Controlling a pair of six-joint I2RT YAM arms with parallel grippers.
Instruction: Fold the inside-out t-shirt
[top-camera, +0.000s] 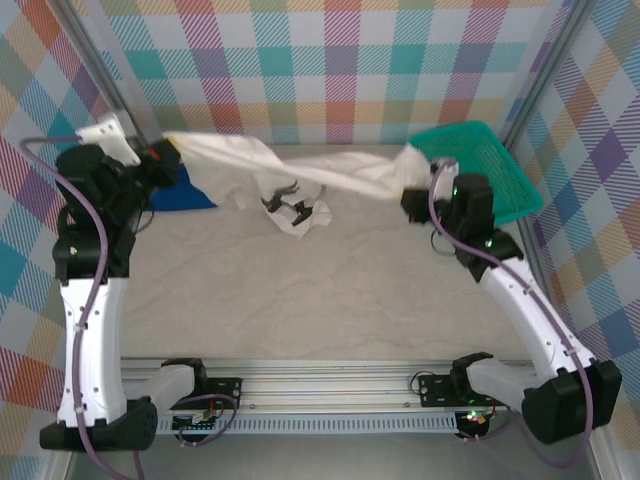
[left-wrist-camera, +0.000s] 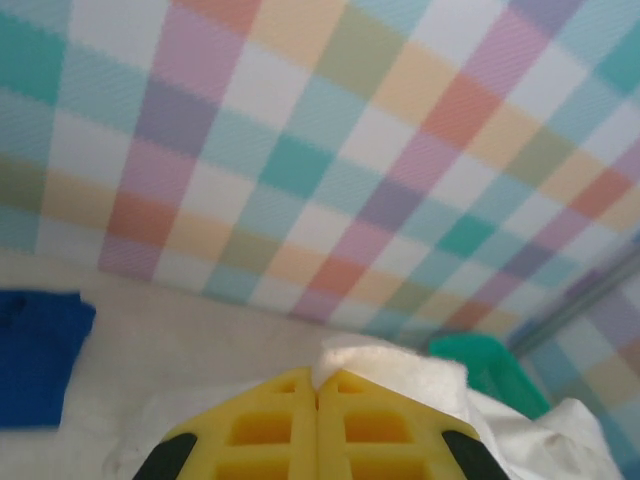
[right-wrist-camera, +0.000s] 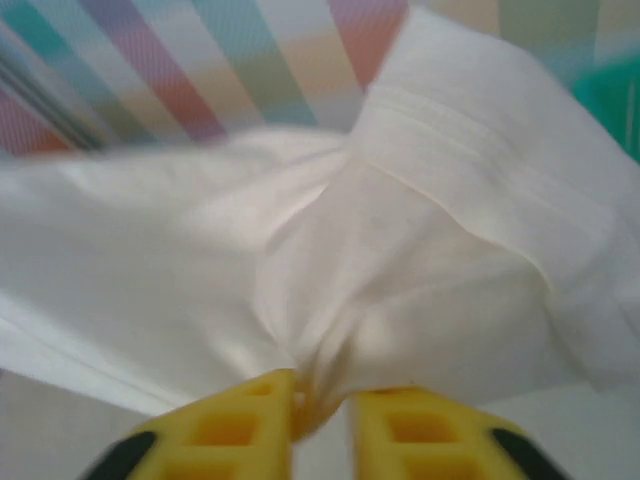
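While the left hand (left-wrist-camera: 317, 388) and right hand (right-wrist-camera: 320, 402) each clamp the inside-out t-shirt (top-camera: 335, 175) above the table (top-camera: 330, 300), spreading seems underway; next, lay it flat

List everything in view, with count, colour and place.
t-shirt: one, white, stretched between both grippers over the far side of the table, middle hanging down
cloth: one, blue, far left on the table
basket: one, green, far right corner
table: one, pale beige, under everything
walls: pastel checked, behind and at both sides
rail: one, silver, near edge between the arm bases
left gripper: one, yellow fingers, shut on the t-shirt's left end
right gripper: one, yellow fingers, pinching the t-shirt's right end
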